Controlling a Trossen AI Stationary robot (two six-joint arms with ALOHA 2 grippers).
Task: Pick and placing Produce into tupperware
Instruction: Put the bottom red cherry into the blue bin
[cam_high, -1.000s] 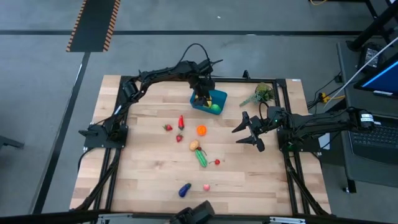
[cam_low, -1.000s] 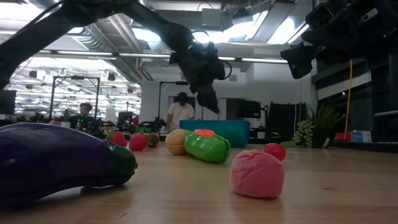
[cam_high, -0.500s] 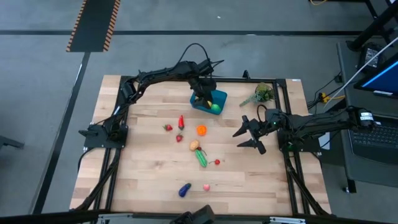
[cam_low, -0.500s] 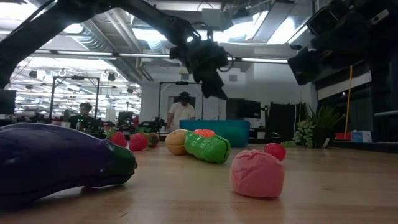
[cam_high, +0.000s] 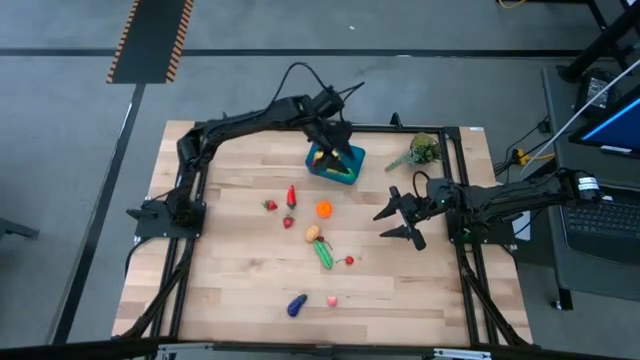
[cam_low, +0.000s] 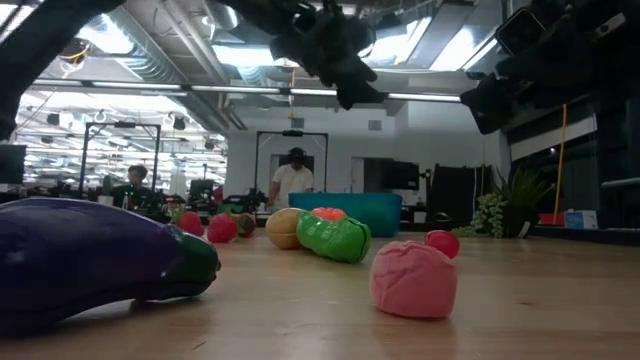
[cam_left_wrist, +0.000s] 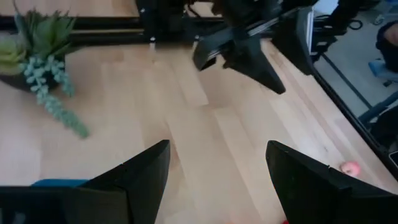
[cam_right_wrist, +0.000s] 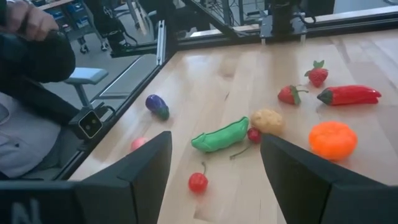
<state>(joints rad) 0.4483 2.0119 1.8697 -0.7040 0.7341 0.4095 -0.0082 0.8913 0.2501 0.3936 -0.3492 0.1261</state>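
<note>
Wooden table (cam_high: 230, 260) is carrying everything I'm watching. Teal tupperware (cam_high: 336, 163) is sitting near the far edge, with the left gripper (cam_high: 338, 146) hanging over it, fingers spread and holding nothing. I'm seeing the right gripper (cam_high: 392, 219) hovering above bare boards to the right of the produce, claw apart, empty. Green pea pod (cam_high: 323, 254), orange (cam_high: 324, 209), red pepper (cam_high: 291, 195) and purple eggplant (cam_high: 296, 305) are lying loose mid-table.
</note>
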